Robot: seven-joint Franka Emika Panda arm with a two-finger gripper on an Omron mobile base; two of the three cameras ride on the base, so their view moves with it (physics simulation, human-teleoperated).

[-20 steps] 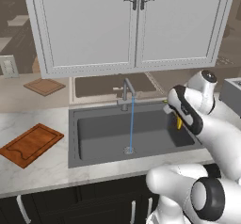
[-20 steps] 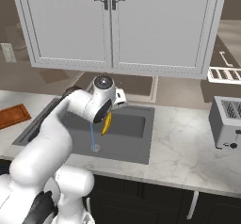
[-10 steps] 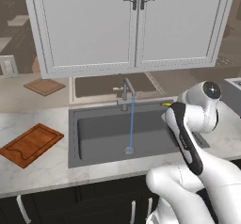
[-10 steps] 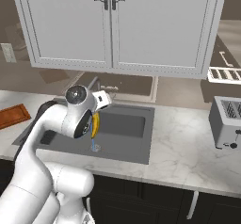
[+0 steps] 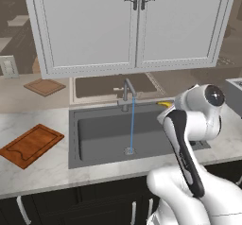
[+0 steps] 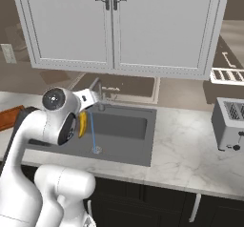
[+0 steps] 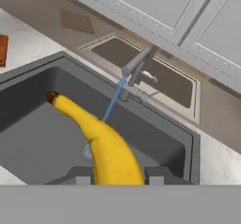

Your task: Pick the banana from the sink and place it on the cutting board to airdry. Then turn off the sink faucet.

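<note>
My gripper [image 7: 117, 177] is shut on the banana [image 7: 96, 133], a small curved yellow fruit whose dark tip points away from the hand. It hangs in the air over the dark grey sink [image 5: 99, 129]. The right base view shows the banana [image 6: 82, 124] below the white hand, left of the water stream. Its end [image 5: 164, 104] peeks out behind my arm in the left base view. The sink faucet [image 5: 126, 90] stands at the basin's back rim with a thin blue stream running to the drain. The reddish-brown cutting board [image 5: 30, 143] lies on the counter left of the sink.
A smaller, paler reflection of the cutting board [image 5: 45, 86] shows at the back left in the wall. A toaster [image 6: 231, 123] stands on the counter right of the sink. White cabinet doors hang above the counter. Marble counter lies on both sides of the basin.
The arm has swung to the left, carrying the banana with it over the sink. The water keeps running and the grip has stayed shut.
</note>
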